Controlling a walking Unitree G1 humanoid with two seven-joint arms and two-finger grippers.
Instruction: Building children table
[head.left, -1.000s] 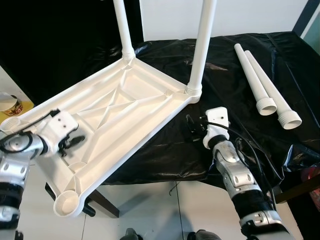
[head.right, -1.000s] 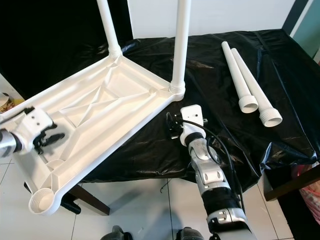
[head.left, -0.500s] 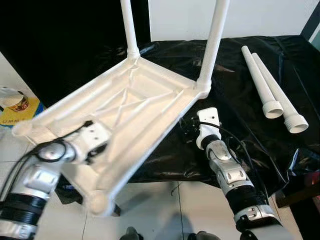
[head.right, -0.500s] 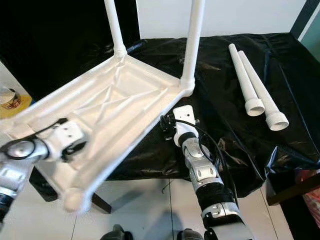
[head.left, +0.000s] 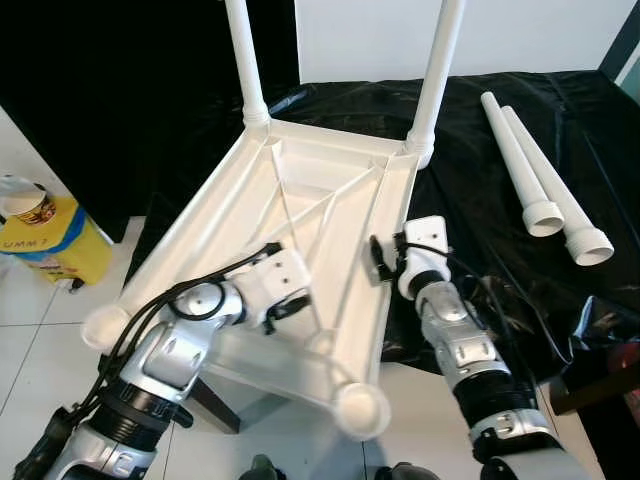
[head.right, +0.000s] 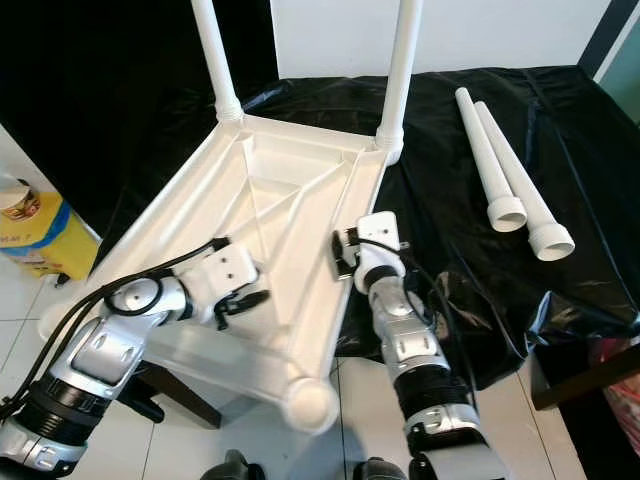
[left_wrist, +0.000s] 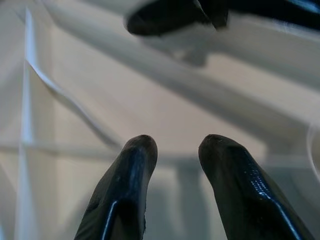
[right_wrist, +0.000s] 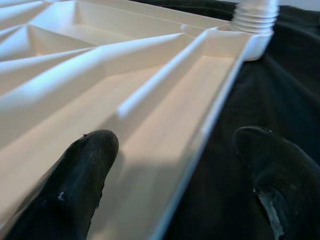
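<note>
The white plastic table top (head.left: 300, 190) lies upside down, half on the black-covered table and half hanging over its front edge. Two white legs (head.left: 245, 60) (head.left: 440, 70) stand screwed into its far corners. Two loose legs (head.left: 515, 150) (head.left: 562, 195) lie side by side on the cloth to the right. My left gripper (head.left: 288, 304) (left_wrist: 175, 150) is down in the ribbed underside near the front, its fingers a little apart with no rib between them. My right gripper (head.left: 380, 262) (right_wrist: 185, 145) is open, one finger on each side of the top's right rim.
Empty leg sockets sit at the near corners (head.left: 362, 410) (head.left: 103, 325). A yellow container (head.left: 50, 245) with a cup on it stands on the white tile floor to the left. Black cloth (head.left: 480, 130) covers the work table, whose dark leg (head.left: 210, 408) shows under the top.
The table top has swung round with my left gripper, its near end moving right. Its right rim now lies between my right gripper's fingers. The camera shifted too.
</note>
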